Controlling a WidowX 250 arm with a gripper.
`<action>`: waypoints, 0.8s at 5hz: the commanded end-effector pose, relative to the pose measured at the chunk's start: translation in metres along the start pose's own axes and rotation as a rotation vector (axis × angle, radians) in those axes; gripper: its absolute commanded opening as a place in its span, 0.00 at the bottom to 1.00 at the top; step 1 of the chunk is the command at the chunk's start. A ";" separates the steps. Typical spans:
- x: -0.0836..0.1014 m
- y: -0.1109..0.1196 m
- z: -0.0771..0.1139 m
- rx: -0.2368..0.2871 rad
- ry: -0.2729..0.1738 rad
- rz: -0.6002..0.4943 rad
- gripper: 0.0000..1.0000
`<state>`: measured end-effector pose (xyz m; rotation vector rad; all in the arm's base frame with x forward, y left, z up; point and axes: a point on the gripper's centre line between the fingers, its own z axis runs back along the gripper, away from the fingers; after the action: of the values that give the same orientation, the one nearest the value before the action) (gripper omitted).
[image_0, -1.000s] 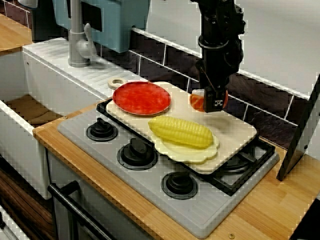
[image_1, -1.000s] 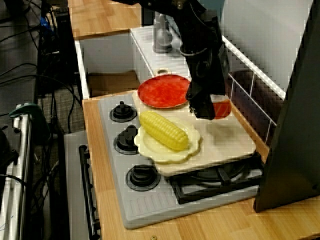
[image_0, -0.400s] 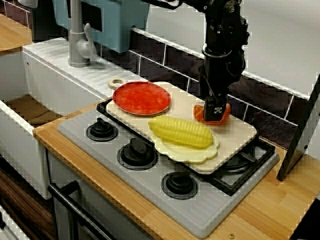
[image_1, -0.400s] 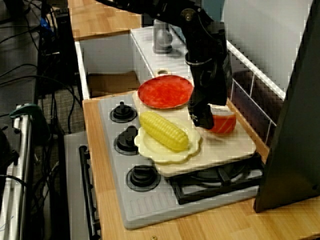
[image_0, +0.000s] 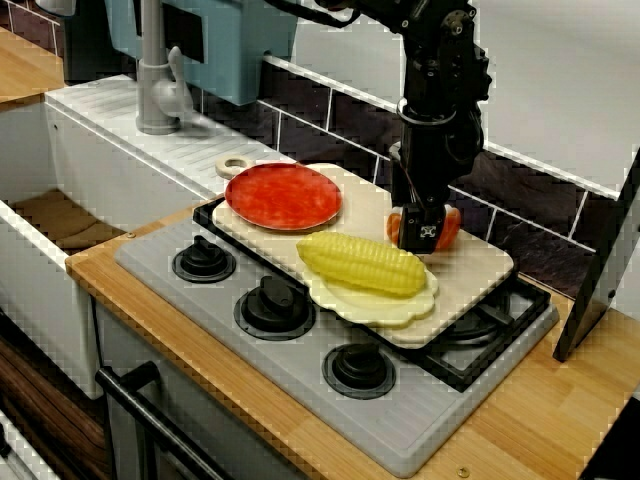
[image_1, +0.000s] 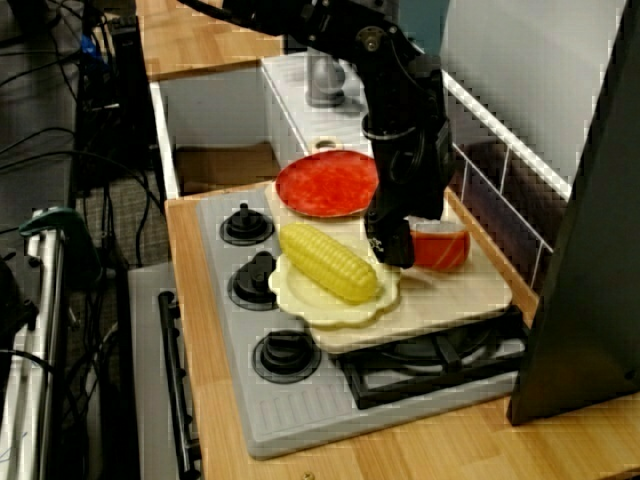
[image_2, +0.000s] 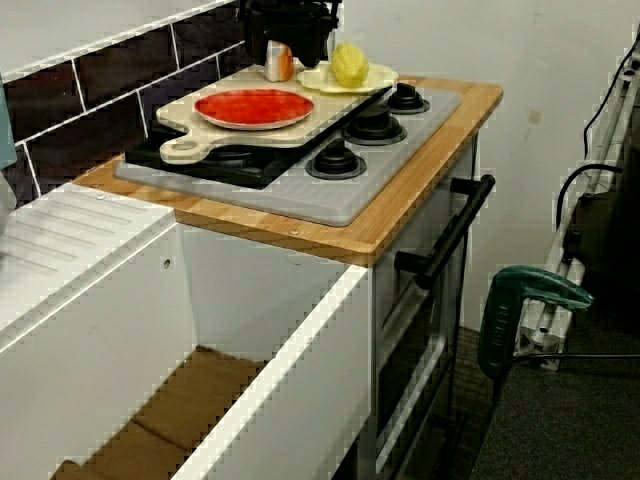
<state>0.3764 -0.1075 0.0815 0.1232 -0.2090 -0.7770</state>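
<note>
An orange-red food piece with a white band (image_0: 447, 228) (image_1: 442, 247) rests on the pale cutting board (image_0: 470, 270) (image_1: 460, 290) near the tiled back wall. My black gripper (image_0: 420, 232) (image_1: 392, 245) points down right against it, its near finger covering part of the piece. How far apart the jaws stand is hidden. Just in front lies a yellow corn cob (image_0: 362, 263) (image_1: 328, 262) on a cream scalloped plate (image_0: 400, 312). A red plate (image_0: 283, 195) (image_1: 328, 184) sits at the board's left end. The view from the sink end shows the piece (image_2: 279, 62) beside the corn (image_2: 349, 62).
The board lies over the back burners of a grey stove with three black knobs (image_0: 272, 303) in front. A white sink and grey faucet (image_0: 155, 80) stand to the left. A dark slanted panel (image_0: 600, 270) rises at the right. A green clamp (image_2: 520, 310) sits on a white-railed stand apart from the counter.
The gripper came down with the orange-red piece, which went from lifted to resting on the board. Since then the gripper has shifted slightly left while the piece stayed put.
</note>
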 end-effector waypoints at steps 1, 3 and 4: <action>-0.012 0.009 0.060 0.005 -0.145 -0.024 1.00; -0.023 0.003 0.073 -0.047 -0.179 -0.067 1.00; -0.028 -0.002 0.079 -0.104 -0.193 -0.130 1.00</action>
<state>0.3425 -0.0964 0.1270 -0.0611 -0.2636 -0.9206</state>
